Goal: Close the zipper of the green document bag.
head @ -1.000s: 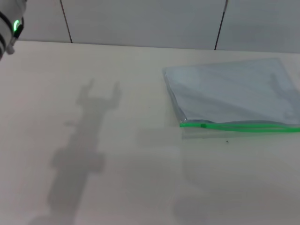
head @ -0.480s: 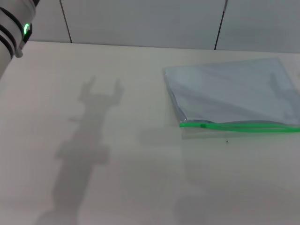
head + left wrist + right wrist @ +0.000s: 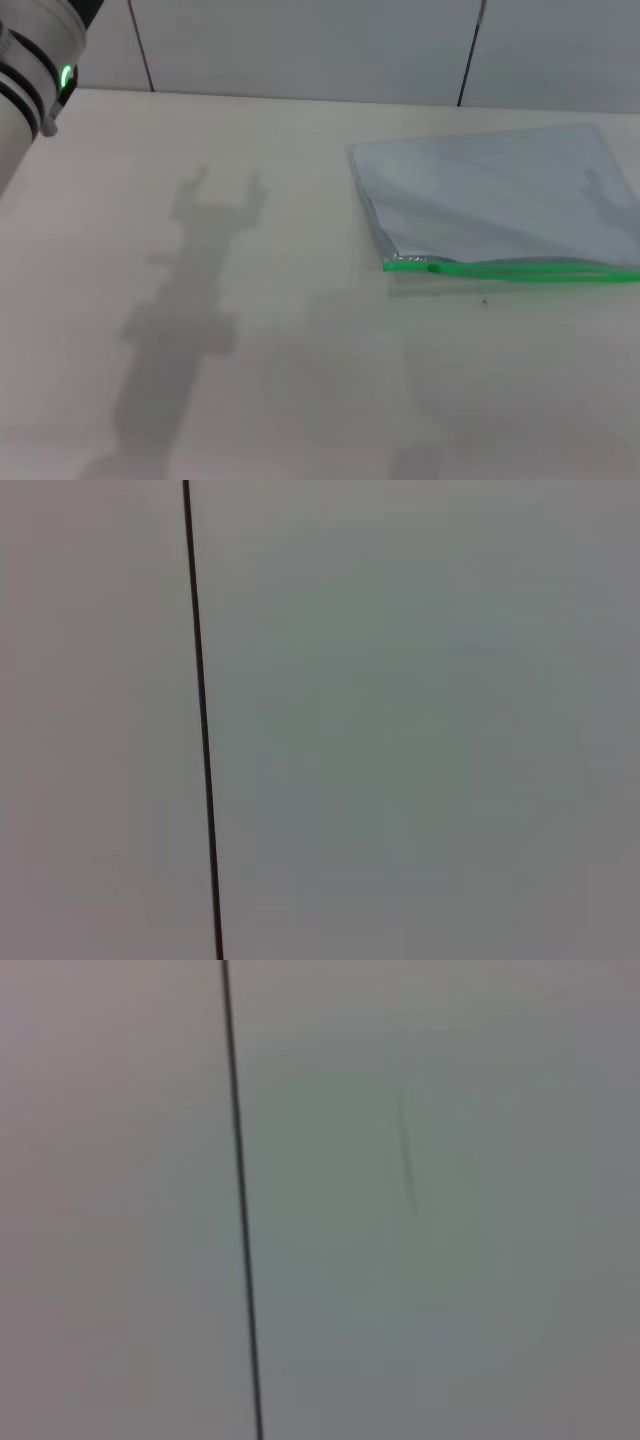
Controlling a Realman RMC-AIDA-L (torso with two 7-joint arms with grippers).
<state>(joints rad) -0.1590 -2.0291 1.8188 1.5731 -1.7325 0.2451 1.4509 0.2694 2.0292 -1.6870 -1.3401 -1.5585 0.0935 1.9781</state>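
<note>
On the table [image 3: 250,380] lies the green document bag [image 3: 490,195], zipper [image 3: 510,268] nearest; the left pincer is open, the right pincer's state I cannot tell.

Only a white segment of the left arm [image 3: 30,75], ringed with black bands and a lit green light, is seen at the head view's upper left corner; the right gripper is not shown.

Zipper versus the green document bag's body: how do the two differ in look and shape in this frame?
The zipper is a thin, bright green, opaque strip; the green document bag is a broad, pale blue-grey, translucent sheet. The zipper runs only along the bag's near long edge, with a small darker slider close to its left end; the bag's body shows no such marks. Both lie flat on the table, on the robot's right.
</note>
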